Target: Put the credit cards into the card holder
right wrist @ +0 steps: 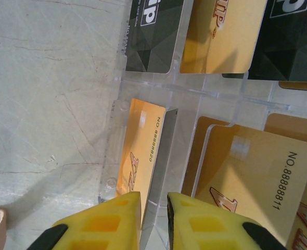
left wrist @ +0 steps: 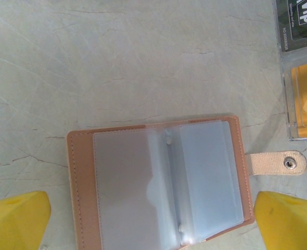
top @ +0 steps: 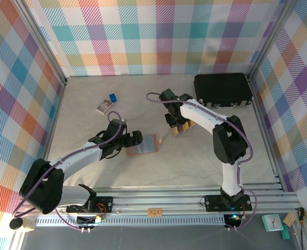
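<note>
The tan card holder (top: 144, 144) (left wrist: 80, 182) lies open on the table, its clear sleeves up and its clasp tab (left wrist: 278, 163) pointing right. My left gripper (top: 137, 138) (left wrist: 153, 221) hangs just over it, open, one yellow finger on each side. The credit cards, some gold and some black, lie in a clear tray (right wrist: 205, 88) (left wrist: 299, 78). One gold card (right wrist: 143, 151) stands tilted on its edge, and my right gripper (top: 177, 129) (right wrist: 153, 219) is closing on its near end. Other cards (right wrist: 257, 172) lie flat beside it.
A large black case (top: 222, 89) sits at the back right. A small printed box (top: 104, 106) and a tiny blue object (top: 112, 97) lie at the back left. Plaid walls close in the table on three sides.
</note>
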Controlling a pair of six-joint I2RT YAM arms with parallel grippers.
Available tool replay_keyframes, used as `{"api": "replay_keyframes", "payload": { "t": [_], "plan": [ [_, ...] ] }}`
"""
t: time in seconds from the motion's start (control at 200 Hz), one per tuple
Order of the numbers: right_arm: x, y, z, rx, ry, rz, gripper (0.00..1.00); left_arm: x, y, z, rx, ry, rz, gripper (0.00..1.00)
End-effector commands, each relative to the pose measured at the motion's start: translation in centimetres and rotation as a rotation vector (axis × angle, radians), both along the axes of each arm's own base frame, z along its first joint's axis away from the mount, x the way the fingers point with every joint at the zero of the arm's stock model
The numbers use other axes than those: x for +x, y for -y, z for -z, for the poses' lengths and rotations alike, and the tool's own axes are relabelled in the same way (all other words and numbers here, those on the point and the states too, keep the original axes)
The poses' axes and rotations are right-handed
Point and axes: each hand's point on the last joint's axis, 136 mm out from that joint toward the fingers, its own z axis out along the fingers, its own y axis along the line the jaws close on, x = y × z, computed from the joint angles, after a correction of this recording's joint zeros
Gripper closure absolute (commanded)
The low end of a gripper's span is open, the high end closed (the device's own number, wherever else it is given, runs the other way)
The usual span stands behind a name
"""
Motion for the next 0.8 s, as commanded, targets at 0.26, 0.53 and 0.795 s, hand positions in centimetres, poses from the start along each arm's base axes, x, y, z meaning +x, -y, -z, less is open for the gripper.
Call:
{"api": "replay_keyframes", "payload": {
  "t": [0.26,0.53,0.795],
  "plan": [
    [0.2,0.4,0.4,-0.012,-0.014,0.004,0.9,-0.5,-0.1,0.3,0.009,-0.01,0.0,0.0],
    [0.4,0.9,-0.7,0.012,-0.007,0.013,1.0,-0.4,0.0,0.3,0.007,-0.011,0.003,0.0],
    [-0.2,1.5,-6.5,0.091,0.08,0.007,1.0,-0.3,0.2,0.1,0.006,-0.015,0.008,0.0]
  ]
}}
